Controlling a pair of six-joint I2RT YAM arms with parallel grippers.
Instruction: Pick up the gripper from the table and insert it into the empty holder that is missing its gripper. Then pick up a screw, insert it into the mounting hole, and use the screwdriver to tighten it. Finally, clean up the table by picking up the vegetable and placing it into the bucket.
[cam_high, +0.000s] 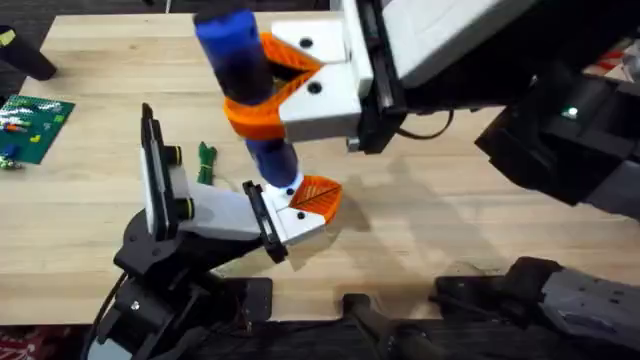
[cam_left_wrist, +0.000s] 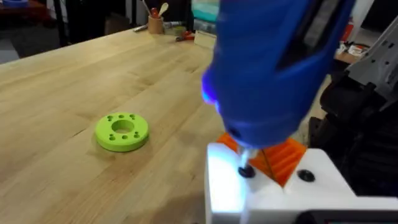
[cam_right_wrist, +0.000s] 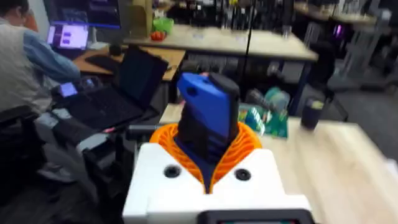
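Note:
The holder (cam_high: 290, 215) is a white block with a black end plate on the jointed black arm at the lower left, which has yellow-ringed knobs. The small orange ribbed gripper (cam_high: 318, 195) sits in the holder's tip, also seen close up as the orange gripper (cam_left_wrist: 283, 155) on the white holder (cam_left_wrist: 273, 193). My right gripper (cam_high: 265, 100) is shut on the blue screwdriver (cam_high: 245, 70), which stands tip-down over the holder. The screwdriver (cam_left_wrist: 267, 68) has its metal tip on a dark mounting hole, light on. The screw is hidden. The dark-green vegetable (cam_high: 206, 160) lies beside the holder. The bucket is at the table's far left corner.
A lime-green disc (cam_left_wrist: 122, 131) lies on the wood to the holder's side. A green toy-brick baseplate (cam_high: 35, 125) sits at the table's left edge, and a black object (cam_high: 25, 55) lies beyond it. The right gripper (cam_right_wrist: 208, 146) clamps the screwdriver (cam_right_wrist: 208, 115).

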